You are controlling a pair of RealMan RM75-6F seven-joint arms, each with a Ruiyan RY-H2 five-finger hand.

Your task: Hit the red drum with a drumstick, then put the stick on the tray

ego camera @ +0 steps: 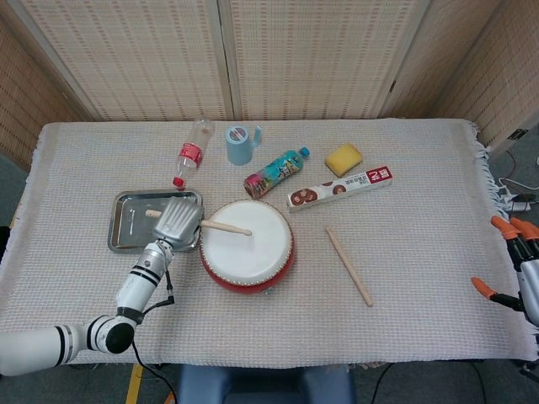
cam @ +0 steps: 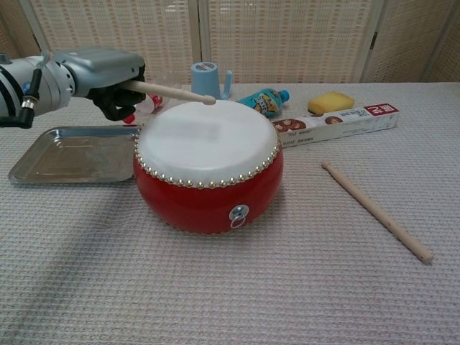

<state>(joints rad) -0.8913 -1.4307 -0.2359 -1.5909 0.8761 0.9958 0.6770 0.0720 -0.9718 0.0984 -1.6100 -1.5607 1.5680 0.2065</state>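
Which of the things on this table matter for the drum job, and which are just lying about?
Job: red drum; drumstick gripped by the left robot hand, above the drumhead; metal tray.

Lying about: second drumstick, water bottle, blue cup, colourful drink bottle, yellow sponge, long snack box.

The red drum (cam: 208, 194) has a glossy lacquered shell, a smooth matt white skin and a ring of shiny metal studs. Both the drumstick (cam: 169, 90) and the spare drumstick (cam: 377, 211) are pale bare wood. The tray (cam: 43, 169) is polished metal. A coarse woven cloth (cam: 323, 287) covers the table.
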